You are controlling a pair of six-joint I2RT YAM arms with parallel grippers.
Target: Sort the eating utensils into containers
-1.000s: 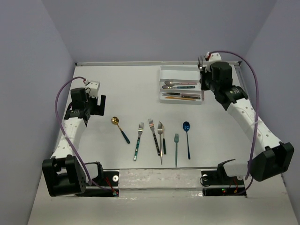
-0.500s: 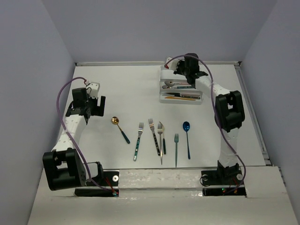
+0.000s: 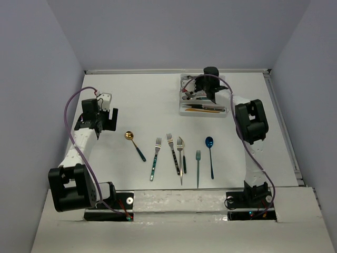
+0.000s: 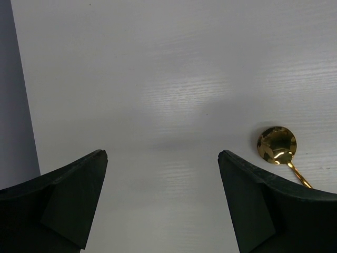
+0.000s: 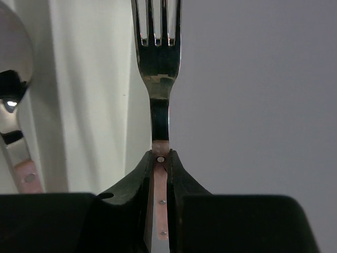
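The grey tabletop (image 3: 137, 100) has a white tray (image 3: 204, 114) in the upper right of the top view. The right gripper (image 5: 159, 158) hangs over it, pinching a fork (image 5: 156, 58) by its pink handle (prongs pointing away). The left gripper (image 4: 162, 158) is spread wide at the left, near a gold spoon (image 4: 277, 145).

Robotics lab test cell.
Plain lilac-grey walls (image 3: 47, 79) box in a white table (image 3: 142, 100); the left arm (image 3: 78, 150) and right arm (image 3: 251, 122), trailing purple cables (image 3: 66, 108), are bolted to a metal rail (image 3: 179, 199) at its near edge.
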